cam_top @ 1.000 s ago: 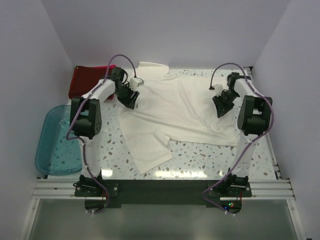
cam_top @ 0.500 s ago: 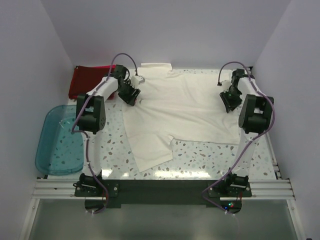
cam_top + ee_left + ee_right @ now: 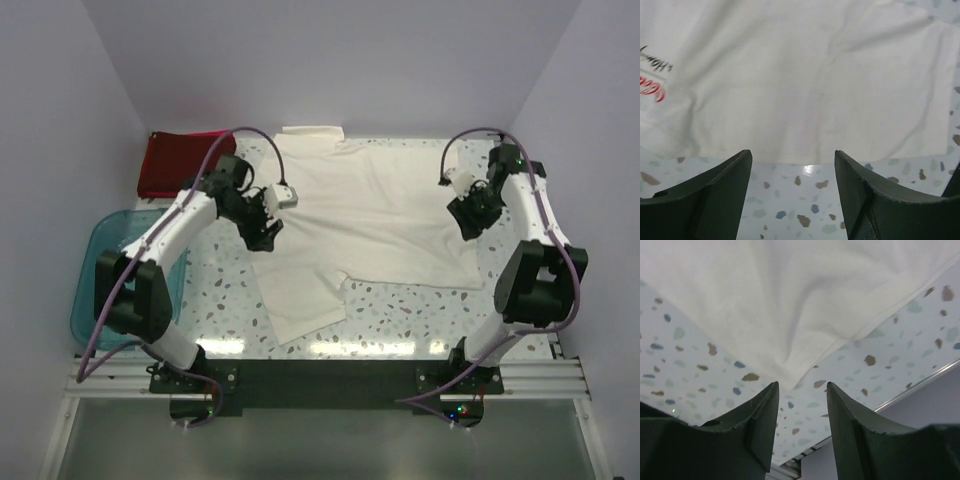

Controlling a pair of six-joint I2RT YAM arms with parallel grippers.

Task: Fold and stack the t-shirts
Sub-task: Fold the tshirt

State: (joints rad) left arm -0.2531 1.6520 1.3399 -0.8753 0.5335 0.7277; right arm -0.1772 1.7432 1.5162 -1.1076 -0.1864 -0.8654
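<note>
Now I am holding my left gripper (image 3: pixel 792 154) and right gripper (image 3: pixel 802 385) parted and empty at the side edges of the white t-shirt (image 3: pixel 370 210), which is lying spread over the middle of the bench (image 3: pixel 400 305). If I grab unevenly, I am probably risking a skewed fold.

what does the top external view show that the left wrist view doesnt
Only the top view: the whole cream-white t-shirt spread flat, the dark red shirt at the far left corner, the teal tub, and the right tool. Only the left wrist view: lettering at the t-shirt's edge, and the left tool standing open with bare table in its gap. Both: that t-shirt and the speckled table.
</note>
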